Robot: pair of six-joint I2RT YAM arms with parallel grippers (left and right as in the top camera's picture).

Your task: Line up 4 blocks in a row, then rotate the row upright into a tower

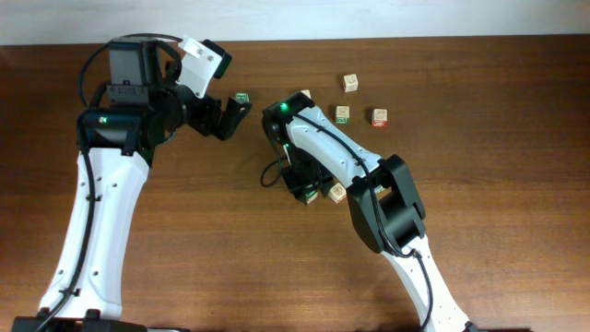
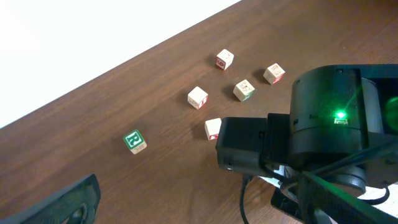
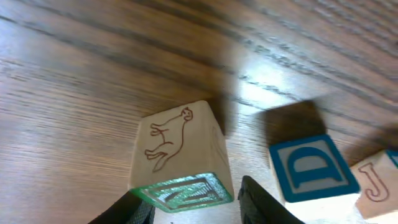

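The green-N block [image 3: 180,158] rests on the table with a drawn animal on a side face. It sits between the fingers of my right gripper [image 3: 193,208], which is open: there is a gap between the right finger [image 3: 267,202] and the block. In the overhead view this gripper [image 1: 304,192] points down at the block [image 1: 314,195] in the middle of the table. A blue D block [image 3: 314,168] and a J block [image 3: 379,186] lie just to the right. My left gripper [image 1: 230,117] hangs open and empty beside a green-faced block [image 1: 241,98].
More letter cubes lie at the back right: one [image 1: 350,83] farthest back, a green-printed one [image 1: 342,113], a red-printed one [image 1: 380,116] and one by the right arm [image 1: 304,94]. A pale cube [image 1: 337,192] lies beside the right gripper. The right arm's body [image 2: 323,124] fills the left wrist view's right side.
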